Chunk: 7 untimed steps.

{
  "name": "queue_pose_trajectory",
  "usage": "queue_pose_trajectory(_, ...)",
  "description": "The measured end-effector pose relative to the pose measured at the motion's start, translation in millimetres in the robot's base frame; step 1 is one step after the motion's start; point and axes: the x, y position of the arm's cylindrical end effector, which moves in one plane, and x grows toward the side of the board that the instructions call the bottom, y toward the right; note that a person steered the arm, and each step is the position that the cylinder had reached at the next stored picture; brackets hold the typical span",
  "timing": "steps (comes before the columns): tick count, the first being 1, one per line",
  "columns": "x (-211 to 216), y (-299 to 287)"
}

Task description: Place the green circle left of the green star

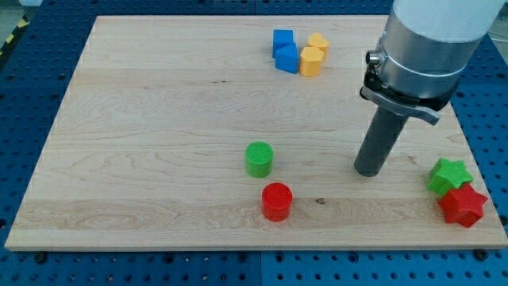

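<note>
Left of my tip point(368, 170): green circle point(259, 159), well apart.

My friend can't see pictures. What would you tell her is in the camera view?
My tip rests on a wooden board, between the green circle on the view's left and the green star on the right. A red circle sits below the green one, a red star touches the green star, and blue and yellow blocks cluster at the top.

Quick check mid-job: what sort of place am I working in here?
Likely a lab tabletop rig: a bare wooden board on a blue gridded surface, small printed blocks like the green circle and green star, and my tip.
</note>
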Motion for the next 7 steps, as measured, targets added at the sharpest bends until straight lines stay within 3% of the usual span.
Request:
queue_pose_trajectory(3, -12, -18)
queue_pose_trajectory(7, -48, -153)
